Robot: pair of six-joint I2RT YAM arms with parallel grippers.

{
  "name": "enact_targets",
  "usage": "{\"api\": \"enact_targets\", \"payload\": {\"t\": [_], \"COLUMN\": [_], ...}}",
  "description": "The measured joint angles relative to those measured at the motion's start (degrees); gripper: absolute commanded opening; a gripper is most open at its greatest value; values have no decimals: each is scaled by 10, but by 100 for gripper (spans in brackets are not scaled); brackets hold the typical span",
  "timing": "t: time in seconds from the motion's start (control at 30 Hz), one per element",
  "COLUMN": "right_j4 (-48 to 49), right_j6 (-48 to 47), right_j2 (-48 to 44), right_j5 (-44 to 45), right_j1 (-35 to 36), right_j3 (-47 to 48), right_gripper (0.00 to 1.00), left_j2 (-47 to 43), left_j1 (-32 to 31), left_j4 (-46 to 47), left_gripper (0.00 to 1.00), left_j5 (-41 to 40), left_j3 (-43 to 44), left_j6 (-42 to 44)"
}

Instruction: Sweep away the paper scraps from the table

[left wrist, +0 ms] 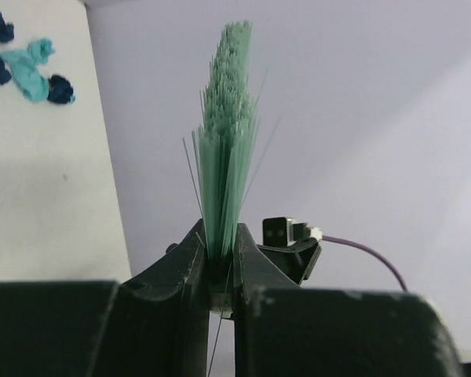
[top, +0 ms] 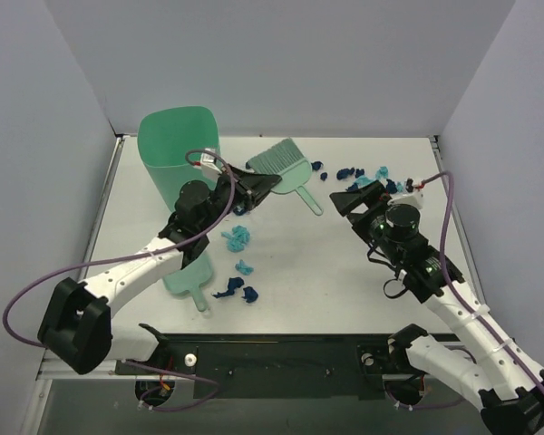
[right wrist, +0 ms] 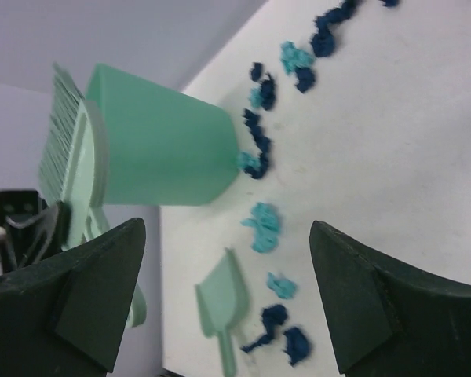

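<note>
**Brush in hand, scraps all over the white**

The paper scraps [top: 237, 237] are on the table [top: 326, 272] in two groups, each mixing navy and turquoise. One loose string runs down the middle, from just below the left arm's wrist toward the near edge. A second scatter lies along the far right, near the back wall. Nothing looks gathered, and no scraps show in the part of the dustpan [top: 186, 276] that can be seen. By my reading the job has barely opened: tool picked up, all the sweeping left to do.

Now the left gripper [top: 258, 186]. It's pressed tight on the mint-green brush [top: 281, 159], fingers pinching the head edge-on, and in the wrist view the bristles fan out beyond the fingertips. The brush is well clear of the table.

The dustpan lies flat beside the middle string, partly tucked under the left forearm. The tall green bin [top: 177, 145] stands at the far left, just left of the brush.

On the other side, the right gripper [top: 344, 199] has its fingers spread wide and nothing between them. It hangs beside the far-right scatter, pointing at the bin and brush.
</note>
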Motion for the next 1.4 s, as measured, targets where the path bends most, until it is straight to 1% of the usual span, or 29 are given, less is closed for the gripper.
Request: {"api": "enact_targets", "payload": {"t": [0.17, 0.3, 0.43, 0.6, 0.67, 0.73, 0.77, 0.87, 1.0, 1.07, 1.4], "right_j4": [171, 261, 320, 339, 352, 357, 358, 358, 365, 365, 367], "right_j6": [87, 122, 133, 130, 130, 131, 130, 127, 123, 123, 121], "right_j2": [54, 99, 132, 163, 171, 174, 175, 179, 187, 190, 214], "right_j5": [-42, -81, -100, -111, -113, -112, -112, -113, -114, -114, -125], "right_j1": [-12, -10, 15, 68, 75, 75, 75, 75, 75, 75, 82], "right_j3": [-40, -49, -48, -25, -21, -18, -16, -7, 3, 3, 13], "right_gripper": [79, 74, 72, 65, 62, 57, 52, 44, 42, 37, 36], "left_j2": [-56, -98, -123, -141, -141, -141, -141, -139, -135, -134, -134], "left_j1": [2, 7, 8, 7, 5, 3, 3, 3, 2, 2, 2], "left_j4": [14, -6, -22, -21, -22, -20, -20, -18, 0, 3, 8], "left_gripper": [0, 0, 0, 0, 0, 0, 0, 0, 0, 0, 0], "left_j5": [-100, -161, -198, -223, -230, -234, -236, -232, -228, -228, -231], "left_j3": [-53, -106, -114, -124, -127, -133, -137, -142, -147, -150, -154], "left_j6": [-44, -72, -85, -99, -103, -108, -111, -122, -139, -143, -152]}}
